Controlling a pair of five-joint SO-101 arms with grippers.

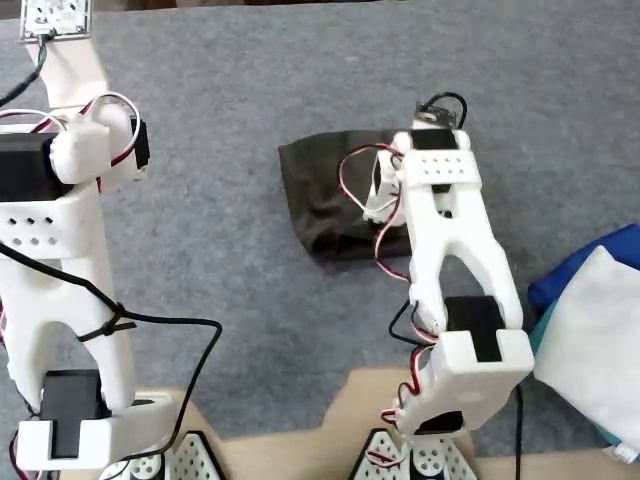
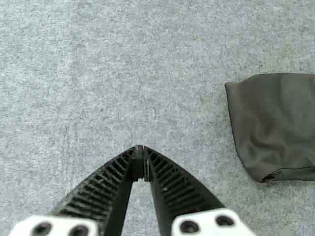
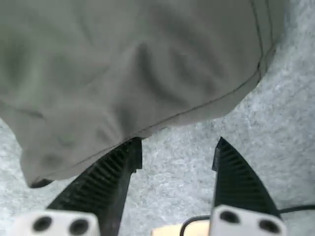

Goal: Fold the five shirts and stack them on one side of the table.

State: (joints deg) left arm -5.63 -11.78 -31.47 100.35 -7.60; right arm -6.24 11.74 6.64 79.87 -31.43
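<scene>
High view overhead, wrist views close, downward, all sharing dark shirt (image 1: 315, 195)

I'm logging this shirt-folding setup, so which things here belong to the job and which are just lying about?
Job: dark shirt; white shirt lying on blue shirt; right pincer, open by the dark shirt; left pincer, shut.
Lying about: grey table cover; wooden board under the arms.

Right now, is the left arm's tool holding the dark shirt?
No, the left tool is shut on nothing over the grey table, and the dark shirt lies apart from it.
</scene>
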